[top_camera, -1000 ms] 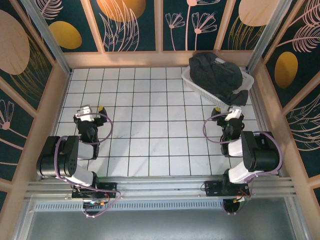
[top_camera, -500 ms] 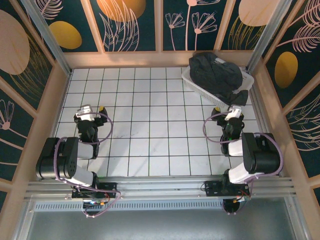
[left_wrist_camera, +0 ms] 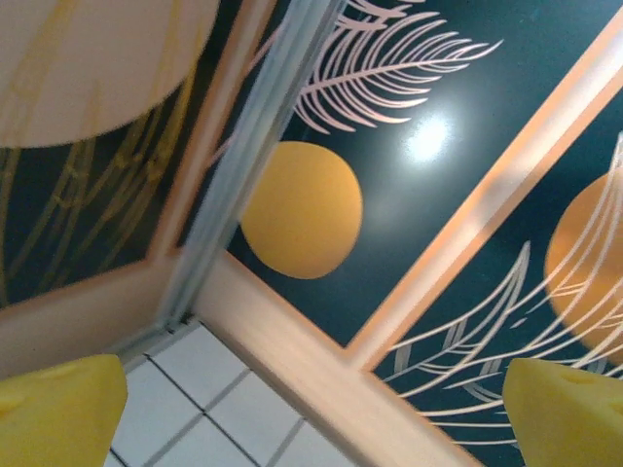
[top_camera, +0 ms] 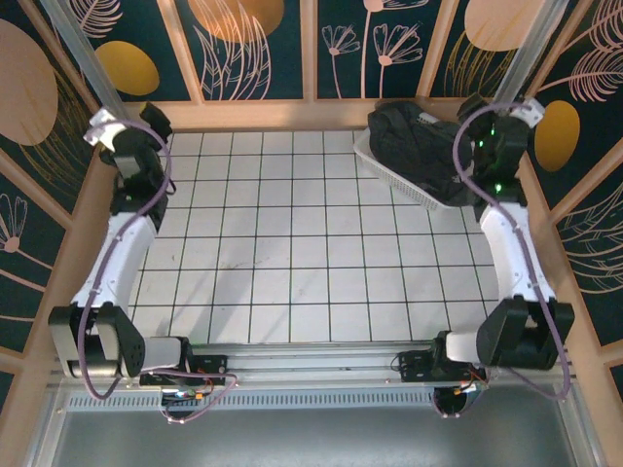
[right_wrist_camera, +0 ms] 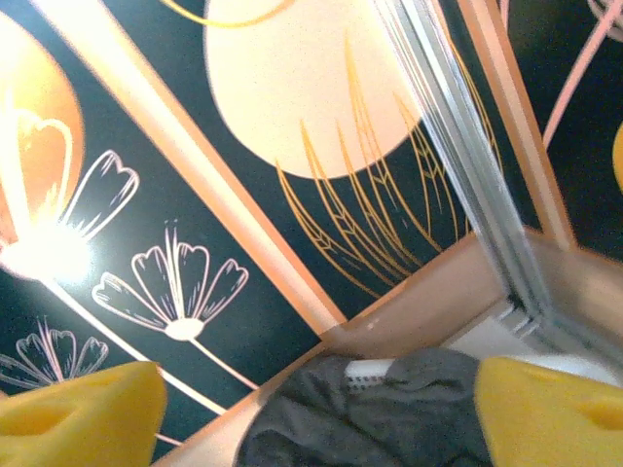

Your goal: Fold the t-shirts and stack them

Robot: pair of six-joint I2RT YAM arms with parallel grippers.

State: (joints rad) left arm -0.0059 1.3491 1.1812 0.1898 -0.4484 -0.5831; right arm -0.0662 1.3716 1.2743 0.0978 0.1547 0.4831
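Tiled table (top_camera: 292, 243): t-shirts (top_camera: 419, 146) heaped in basket (top_camera: 389, 177), lying far-left to near-right; left hand (left_wrist_camera: 311, 409), right hand (right_wrist_camera: 313, 413) spread.

The dark charcoal t-shirts (top_camera: 421, 144) lie crumpled in one heap. They sit in the white basket (top_camera: 387, 178), far right.

The t-shirts (top_camera: 419, 146) lie in one dark heap over most of the white basket (top_camera: 389, 177), so their number cannot be told, and the right arm (top_camera: 498, 161) hides the basket's right end. Each wrist view's bottom edge cuts off the yellow fingertips (right_wrist_camera: 78, 413) of the right hand (right_wrist_camera: 316, 413) and those of the left hand (left_wrist_camera: 311, 418).
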